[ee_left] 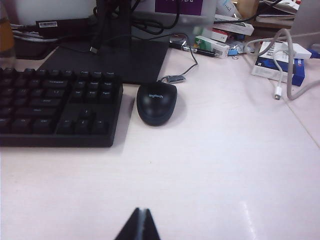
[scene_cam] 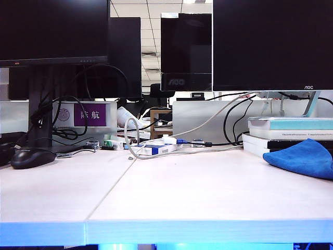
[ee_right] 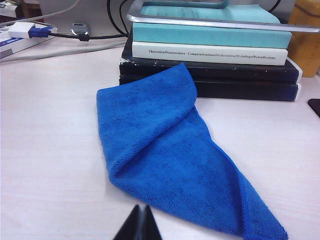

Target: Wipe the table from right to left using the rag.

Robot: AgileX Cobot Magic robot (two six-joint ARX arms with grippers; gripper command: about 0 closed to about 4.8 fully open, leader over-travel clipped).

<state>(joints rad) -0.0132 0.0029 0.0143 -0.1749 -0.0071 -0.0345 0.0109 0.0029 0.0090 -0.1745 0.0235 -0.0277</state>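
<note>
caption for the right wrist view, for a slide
Shut right hand hovers by the blue rag lying before stacked books.

I see a bright blue rag (ee_right: 170, 160) on the pale whitish wood-grain table (scene_cam: 208, 198). Behind it, I make out a pale turquoise book (ee_right: 210, 31) over a white one (ee_right: 210, 52) and black ones (ee_right: 240, 82). My left gripper (ee_left: 139, 227) and right gripper (ee_right: 139, 225) are black, like the mouse (ee_left: 156, 102) and keyboard (ee_left: 55, 107).
</note>
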